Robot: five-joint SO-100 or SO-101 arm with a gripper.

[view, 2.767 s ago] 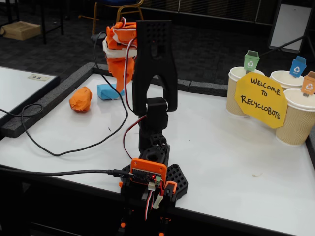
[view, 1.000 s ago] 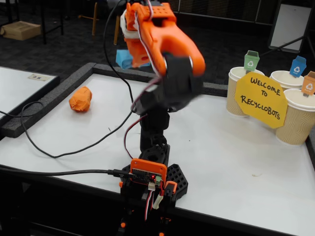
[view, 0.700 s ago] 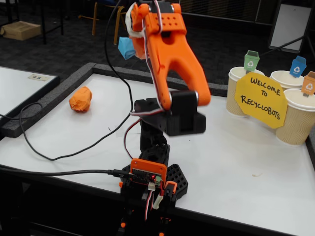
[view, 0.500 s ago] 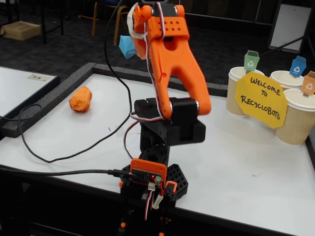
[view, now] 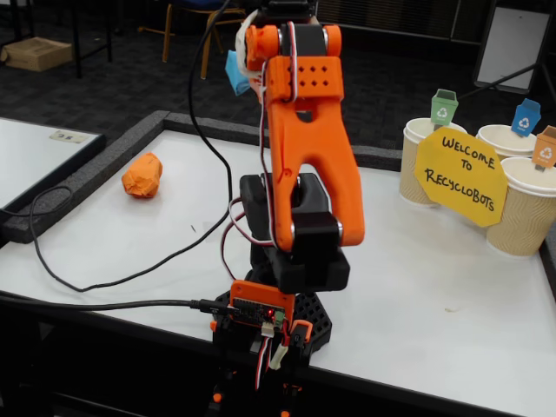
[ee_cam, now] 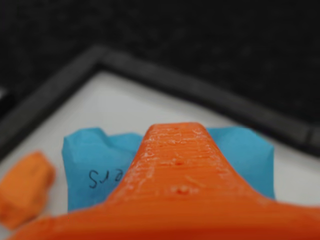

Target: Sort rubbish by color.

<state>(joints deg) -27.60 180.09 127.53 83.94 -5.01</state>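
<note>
we've got the claw (view: 236,74) clamped on the light blue paper wad (ee_cam: 95,165), held high up off the white worktop (view: 417,261) at the top of the raised orange arm (view: 308,139). the orange paper wad (view: 142,175) sits on the worktop's far left in the fixed view, well apart from the paper cups (view: 521,213) on the right.

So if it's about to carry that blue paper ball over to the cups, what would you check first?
1. Blue wad held in the gripper: ok, it is lifted off the table.
2. Grip secure: cannot tell, the fingers mostly hide the contact.
3. Cup with the blue tag located: ok, it stands behind the yellow sign.
4. That cup's mouth free: cannot tell, the sign and tag cover part of it.
5. Orange wad out of the way: ok, it lies on the table, far from the cups.
6. Black cable clear of the swing: cannot tell.
</note>
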